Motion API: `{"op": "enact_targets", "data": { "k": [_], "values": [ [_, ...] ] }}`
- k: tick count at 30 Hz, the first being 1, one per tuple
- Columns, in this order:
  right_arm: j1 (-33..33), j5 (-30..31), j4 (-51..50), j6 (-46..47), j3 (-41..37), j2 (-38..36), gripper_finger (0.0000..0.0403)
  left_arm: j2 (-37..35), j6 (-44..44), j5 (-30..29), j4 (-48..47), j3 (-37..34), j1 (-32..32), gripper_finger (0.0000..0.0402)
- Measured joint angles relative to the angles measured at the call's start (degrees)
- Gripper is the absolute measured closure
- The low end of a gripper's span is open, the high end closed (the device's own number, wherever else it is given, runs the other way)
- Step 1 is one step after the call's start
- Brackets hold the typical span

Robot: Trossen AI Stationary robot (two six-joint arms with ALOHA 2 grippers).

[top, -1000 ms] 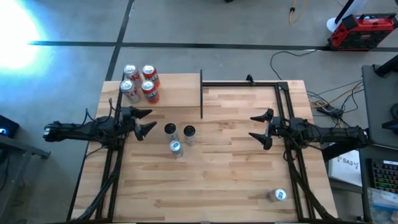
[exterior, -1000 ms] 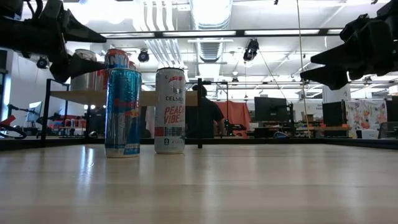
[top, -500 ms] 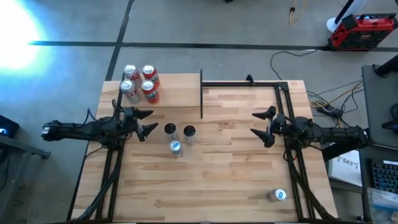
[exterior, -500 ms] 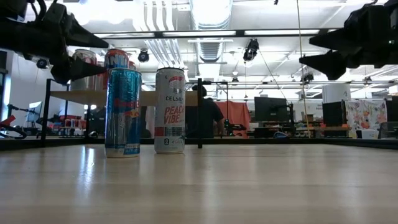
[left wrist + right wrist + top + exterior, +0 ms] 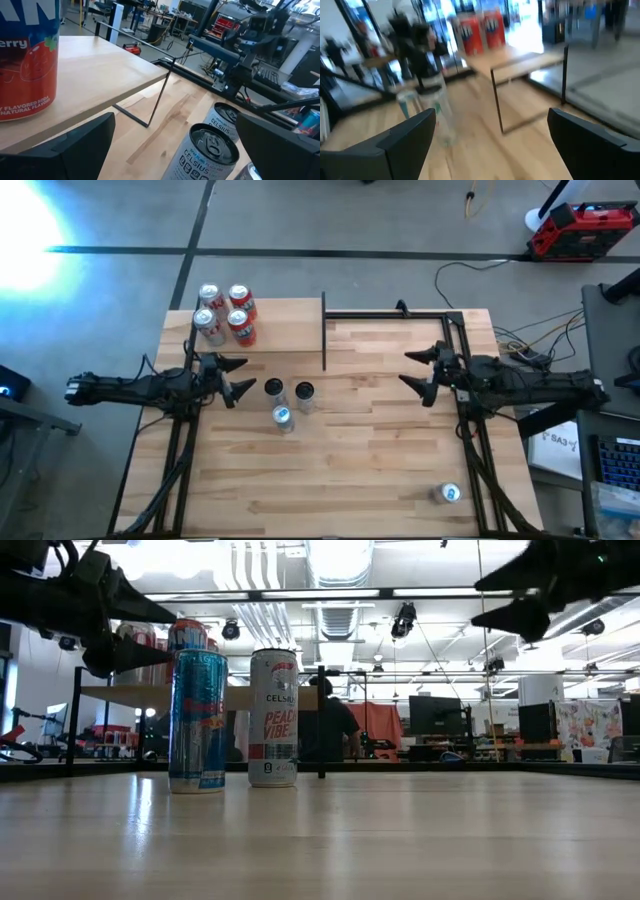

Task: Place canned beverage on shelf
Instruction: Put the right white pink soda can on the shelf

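Observation:
The shelf (image 5: 270,330), a pale board on thin black legs, stands at the table's far left and carries several red and silver cans (image 5: 225,312). Three cans stand upright on the tabletop just in front of it: two dark-topped Celsius cans (image 5: 274,388) (image 5: 304,392) and a blue can (image 5: 283,417). My left gripper (image 5: 232,377) hovers open beside the left Celsius can (image 5: 207,150), at about can-top height, touching nothing. My right gripper (image 5: 420,370) hangs open, high above the table's right half (image 5: 510,600), with nothing between its fingers.
A lone can (image 5: 449,494) stands near the table's front right corner. Black frame rails (image 5: 455,340) run along the far and right edges. Bare tabletop (image 5: 370,440) lies between the three upright cans and my right arm. A person sits in the room beyond the table (image 5: 330,730).
My right gripper has risen well above where it was and shifted a little toward the table's far edge, rolling slightly, still open. The cans have stayed where they were.

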Motion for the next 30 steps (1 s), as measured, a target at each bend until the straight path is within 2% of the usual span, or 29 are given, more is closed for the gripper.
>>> {"op": "enact_targets", "data": {
  "k": [4,9,18,22,30],
  "values": [
    [0.00,-0.01,-10.36,8.02,9.64,10.79,0.0035,0.39,0.00,0.00,-0.01,0.00,0.00,0.0003],
    [0.00,-0.20,-18.18,17.31,19.86,24.36,0.0035,0.96,0.00,0.00,0.00,0.00,0.00,0.0003],
    [0.11,-5.69,-32.88,33.30,39.01,45.82,0.0035,1.85,0.00,0.01,-0.03,0.00,0.00,0.0003],
    [0.13,-6.24,-40.30,36.68,49.44,53.42,0.0035,2.03,0.00,0.02,-0.04,0.00,0.00,0.0003],
    [0.24,-7.24,-50.15,37.71,66.94,67.14,0.0035,2.54,0.00,0.02,-0.05,0.00,0.00,0.0003]
  ]
}}
